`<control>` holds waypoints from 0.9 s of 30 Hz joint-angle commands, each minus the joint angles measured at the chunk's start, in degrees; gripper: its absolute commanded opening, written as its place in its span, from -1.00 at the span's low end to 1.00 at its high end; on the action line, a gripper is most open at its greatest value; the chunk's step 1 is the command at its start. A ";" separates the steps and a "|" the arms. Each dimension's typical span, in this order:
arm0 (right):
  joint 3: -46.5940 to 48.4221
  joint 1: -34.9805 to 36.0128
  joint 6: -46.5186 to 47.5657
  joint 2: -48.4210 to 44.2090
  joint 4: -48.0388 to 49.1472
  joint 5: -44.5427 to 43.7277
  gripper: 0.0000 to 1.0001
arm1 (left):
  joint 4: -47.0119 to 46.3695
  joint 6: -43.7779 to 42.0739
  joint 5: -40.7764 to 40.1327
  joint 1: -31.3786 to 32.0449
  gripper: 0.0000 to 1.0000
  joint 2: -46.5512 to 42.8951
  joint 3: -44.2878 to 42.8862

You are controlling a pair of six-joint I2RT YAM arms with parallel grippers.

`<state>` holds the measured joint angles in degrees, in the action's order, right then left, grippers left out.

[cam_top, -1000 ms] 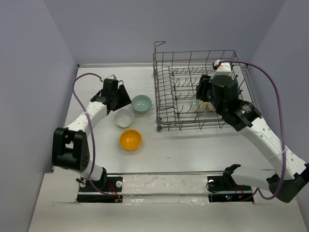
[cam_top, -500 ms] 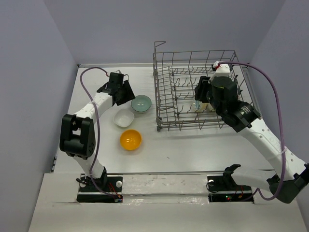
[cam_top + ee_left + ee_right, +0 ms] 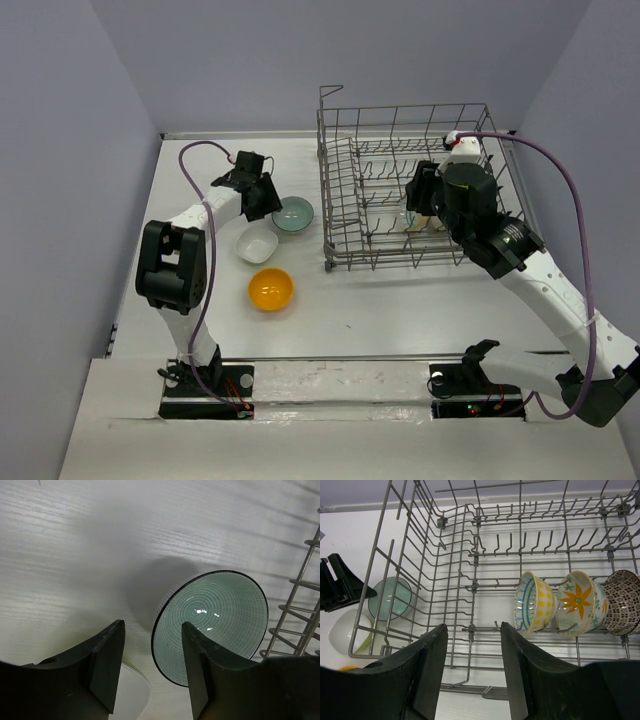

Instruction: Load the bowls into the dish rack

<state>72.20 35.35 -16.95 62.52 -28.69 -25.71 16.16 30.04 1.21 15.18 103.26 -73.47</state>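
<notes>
Pale teal ribbed bowl [image 3: 215, 617] sits just under the left gripper [image 3: 150, 680], its jaws apart and empty. The right gripper [image 3: 474, 675], also spread and holding nothing, hangs over the grey wire dish rack [image 3: 475, 585].

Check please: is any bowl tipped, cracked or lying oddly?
Nothing stands out. Three patterned bowls lean on edge in the dish rack; the teal bowl, white bowl and orange bowl sit upright on the table.

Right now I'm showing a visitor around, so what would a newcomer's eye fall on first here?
The big grey dish rack on the right, with three patterned bowls standing in a row among its tines. Left of it, the left gripper hangs open by the pale teal bowl, the white bowl and orange bowl lying nearby.
</notes>
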 commanded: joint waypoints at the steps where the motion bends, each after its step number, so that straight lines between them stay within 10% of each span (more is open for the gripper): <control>1: -0.40 0.42 -0.19 -1.35 2.94 -0.56 0.05 | 0.54 -0.77 -0.60 0.55 0.15 -0.26 -1.68; 27: -1.19 0.42 -0.19 -0.73 3.20 -0.13 0.06 | 0.54 -1.04 -0.60 2.22 -0.20 2.03 -1.67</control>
<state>71.26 35.35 -16.93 62.54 -28.42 -25.69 16.38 29.80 1.15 16.95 105.16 -73.52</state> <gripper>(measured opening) 0.529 0.416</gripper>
